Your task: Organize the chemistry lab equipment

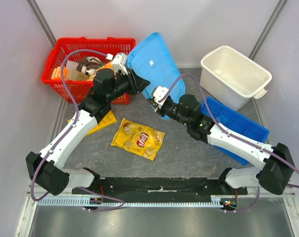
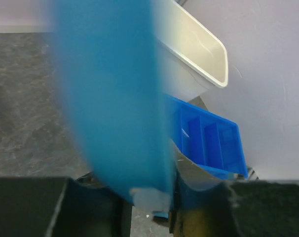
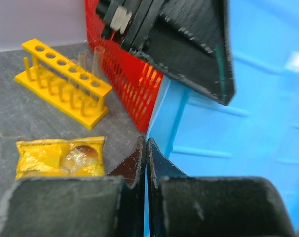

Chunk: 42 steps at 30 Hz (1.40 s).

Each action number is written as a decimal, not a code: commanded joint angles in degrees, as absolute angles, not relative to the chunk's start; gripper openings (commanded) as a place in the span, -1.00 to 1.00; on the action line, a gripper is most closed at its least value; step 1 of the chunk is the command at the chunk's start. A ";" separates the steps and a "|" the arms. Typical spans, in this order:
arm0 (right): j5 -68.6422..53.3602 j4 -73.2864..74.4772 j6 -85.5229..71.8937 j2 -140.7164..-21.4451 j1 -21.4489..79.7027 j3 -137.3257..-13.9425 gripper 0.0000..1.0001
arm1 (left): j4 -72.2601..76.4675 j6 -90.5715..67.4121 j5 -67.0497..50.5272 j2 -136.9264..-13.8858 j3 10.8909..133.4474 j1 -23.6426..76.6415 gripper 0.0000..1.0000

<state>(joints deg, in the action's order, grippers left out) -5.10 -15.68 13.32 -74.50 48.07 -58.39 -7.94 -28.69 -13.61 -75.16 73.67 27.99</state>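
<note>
A light blue lid (image 1: 152,64) is held tilted in the air between the red basket and the blue bin. My left gripper (image 1: 141,83) has it at the left edge; in the left wrist view the blurred lid (image 2: 115,98) fills the gap of that gripper (image 2: 149,192). My right gripper (image 1: 156,100) is at the lid's lower edge. In the right wrist view its jaws (image 3: 146,143) are pressed together on the thin rim of the lid (image 3: 248,138). A yellow test tube rack (image 3: 60,79) with two clear tubes stands on the table by the basket.
A red basket (image 1: 85,40) with items sits back left, its wall close to the lid (image 3: 130,79). A white tub (image 1: 260,74) is back right, a blue divided bin (image 1: 238,131) in front of it. A yellow chips bag (image 1: 138,139) lies mid-table.
</note>
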 commanded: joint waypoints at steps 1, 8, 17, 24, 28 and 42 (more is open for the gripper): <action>-4.22 -17.58 11.78 -72.51 48.43 -58.44 -0.98 | -2.99 -29.62 -13.80 -70.50 70.67 27.95 -0.61; -5.36 -1.33 5.20 -70.85 47.64 -67.76 0.22 | -6.76 -22.16 -14.86 -63.82 68.82 27.69 -0.96; -26.68 11.42 -2.37 -67.94 30.35 -78.57 0.76 | -15.63 -14.68 -19.50 -57.49 68.03 26.98 -0.96; -45.06 12.31 -4.74 -69.78 16.54 -79.19 0.95 | -18.72 -14.15 -26.71 -53.97 65.92 26.98 -0.96; -50.53 12.04 -4.40 -71.63 13.28 -78.58 0.96 | -18.98 -13.10 -27.07 -52.82 65.13 26.98 -0.97; -69.17 8.53 -5.09 -76.11 12.74 -75.33 0.52 | -12.22 -14.24 -32.52 -52.03 61.53 26.90 -0.96</action>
<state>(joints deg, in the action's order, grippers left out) -64.16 10.87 -3.62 -75.77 12.91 -76.40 -18.44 -15.29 -30.09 -53.12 62.00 27.16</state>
